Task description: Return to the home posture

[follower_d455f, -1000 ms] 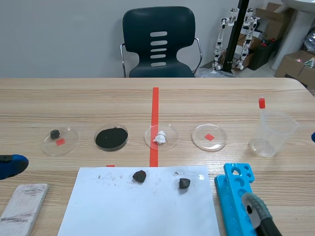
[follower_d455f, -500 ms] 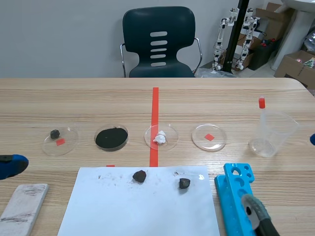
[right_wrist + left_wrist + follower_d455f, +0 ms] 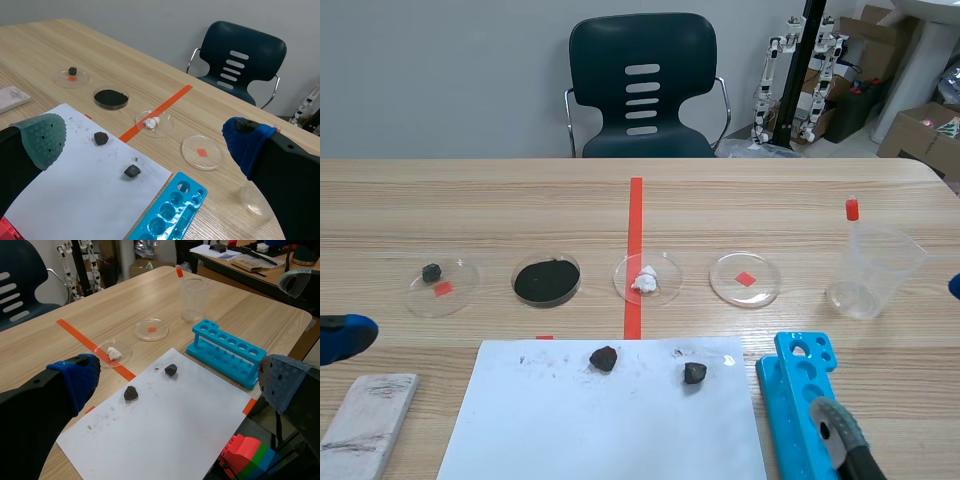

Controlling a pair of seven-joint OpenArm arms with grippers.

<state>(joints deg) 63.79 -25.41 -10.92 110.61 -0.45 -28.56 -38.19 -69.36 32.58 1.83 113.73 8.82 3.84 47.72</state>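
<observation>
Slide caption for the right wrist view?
Open right tool; ahead, paper with two dark lumps, blue rack beside it.

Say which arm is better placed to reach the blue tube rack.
Right, probably. The blue tube rack lies close beside the open right gripper; the open left gripper sits across the white paper from it.

A wood-grain table [image 3: 470, 200] carries matt white paper [image 3: 610, 430], a clear plastic beaker [image 3: 875, 270] and a glossy blue plastic rack [image 3: 785, 410].
</observation>
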